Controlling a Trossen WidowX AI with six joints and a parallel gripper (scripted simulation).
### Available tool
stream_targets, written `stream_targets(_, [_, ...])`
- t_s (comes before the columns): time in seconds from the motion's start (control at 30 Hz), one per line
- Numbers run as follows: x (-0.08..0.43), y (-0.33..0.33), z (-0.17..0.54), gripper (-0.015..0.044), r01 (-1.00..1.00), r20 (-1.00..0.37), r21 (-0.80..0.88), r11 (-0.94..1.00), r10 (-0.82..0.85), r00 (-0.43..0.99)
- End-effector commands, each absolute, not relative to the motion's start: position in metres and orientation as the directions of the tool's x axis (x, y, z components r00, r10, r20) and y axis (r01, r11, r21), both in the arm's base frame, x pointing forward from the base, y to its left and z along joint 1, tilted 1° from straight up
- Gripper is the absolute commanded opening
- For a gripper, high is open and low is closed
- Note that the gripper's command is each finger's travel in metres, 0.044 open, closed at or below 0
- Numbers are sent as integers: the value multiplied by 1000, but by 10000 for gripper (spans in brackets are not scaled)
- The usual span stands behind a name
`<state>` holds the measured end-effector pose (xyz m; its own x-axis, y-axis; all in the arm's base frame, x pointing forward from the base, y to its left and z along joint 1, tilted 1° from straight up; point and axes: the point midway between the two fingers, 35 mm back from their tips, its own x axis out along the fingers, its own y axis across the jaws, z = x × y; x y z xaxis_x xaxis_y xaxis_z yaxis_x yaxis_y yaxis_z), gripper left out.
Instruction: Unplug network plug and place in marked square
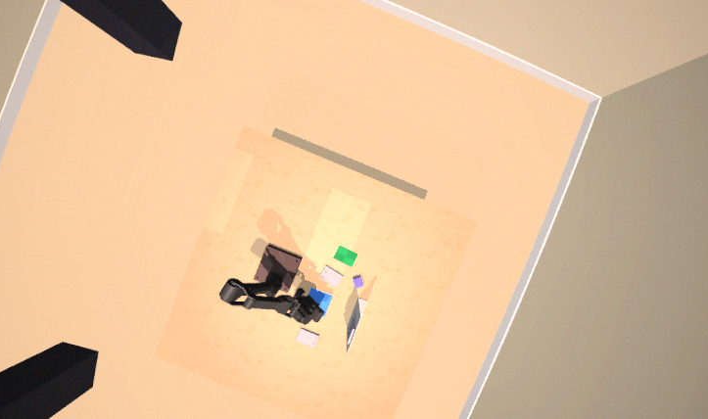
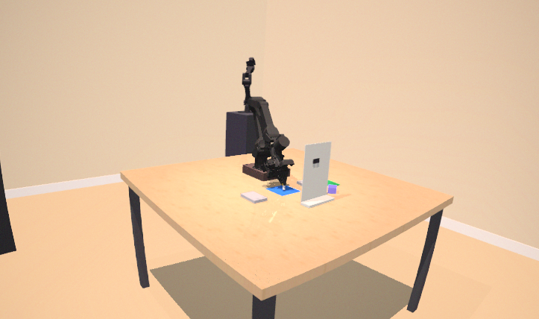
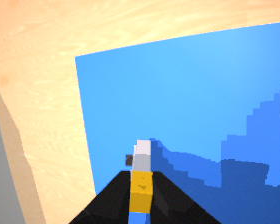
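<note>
blue, the flat square (image 1: 322, 298) (image 2: 276, 191) (image 3: 136, 90) on the wooden table (image 1: 377, 228) (image 2: 207, 197) (image 3: 36, 30) lies under the gripper (image 1: 317, 314) (image 2: 283, 182) (image 3: 139, 180), whose jaws are nearly closed, clamped on the plug (image 2: 283, 188) (image 3: 143, 155). the plug, pale with a yellow part between the fingers, is at or just above the blue square, within its edges; contact cannot be told. done: unlocking and withdrawal, judging by the plug standing well apart from the upright panel (image 1: 353, 325) (image 2: 315, 178). left: setting down if not yet resting, release, and retreat of the arm (image 1: 264, 302) (image 2: 265, 118) until nothing is touched. counted: one arm, one plug, one panel, one blue square, one green patch (image 1: 345, 256) (image 2: 332, 182), one purple block (image 1: 357, 281) (image 2: 332, 189), two pale slabs (image 1: 307, 338) (image 2: 253, 197).
</note>
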<state>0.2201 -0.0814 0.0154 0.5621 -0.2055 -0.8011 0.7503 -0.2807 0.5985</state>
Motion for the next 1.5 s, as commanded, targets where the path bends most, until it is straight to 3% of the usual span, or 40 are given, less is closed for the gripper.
stream_targets(0.0, [220,-81,12,0,751,-801,599,-279,-202,564])
stream_targets(0.47, [220,-82,10,0,750,-801,599,-282,-205,563])
stream_targets(0.67, [220,-82,10,156,750,-801,599,-282,-205,563])
stream_targets(1.47, [214,-80,21,156,750,-801,599,-281,-204,563])
